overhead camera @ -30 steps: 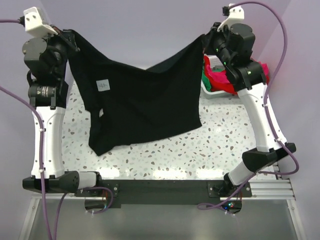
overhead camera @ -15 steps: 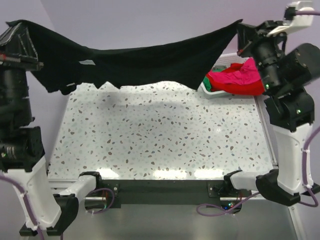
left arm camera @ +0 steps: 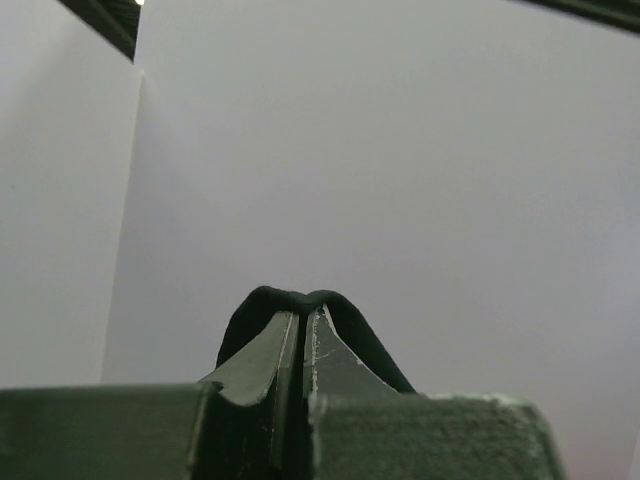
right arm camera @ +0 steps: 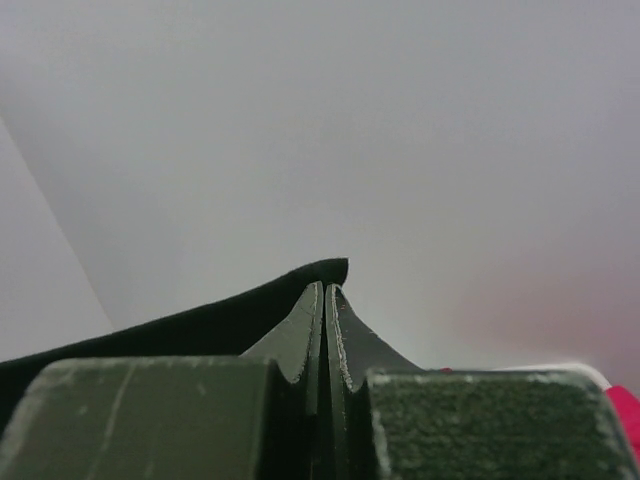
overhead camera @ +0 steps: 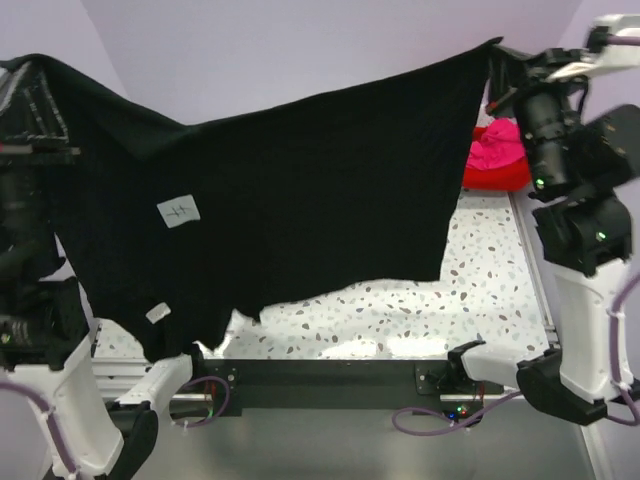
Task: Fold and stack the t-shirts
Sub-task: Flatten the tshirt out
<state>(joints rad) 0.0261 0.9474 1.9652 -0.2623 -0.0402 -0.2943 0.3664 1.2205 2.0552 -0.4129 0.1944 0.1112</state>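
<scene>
A black t-shirt (overhead camera: pixel 300 190) with a small white label (overhead camera: pixel 179 210) hangs spread wide between my two raised arms, its lower edge near the table's front. My left gripper (overhead camera: pixel 22 68) is shut on its upper left corner; black cloth (left arm camera: pixel 290 300) wraps over the fingertips in the left wrist view. My right gripper (overhead camera: pixel 497 52) is shut on the upper right corner, with black fabric (right arm camera: pixel 200 325) trailing left of the closed jaws. A magenta-pink t-shirt (overhead camera: pixel 497 145) lies on a red one (overhead camera: pixel 495 176) at the far right.
The speckled table (overhead camera: pixel 480 280) shows only below and right of the hanging shirt. Plain pale walls (left arm camera: pixel 400 150) fill both wrist views. The pile of coloured shirts sits close under my right arm (overhead camera: pixel 580 220).
The black shirt, stretched in a high narrow band half a second ago, now hangs down as a broad sheet covering most of the table. Both arms stay raised.
</scene>
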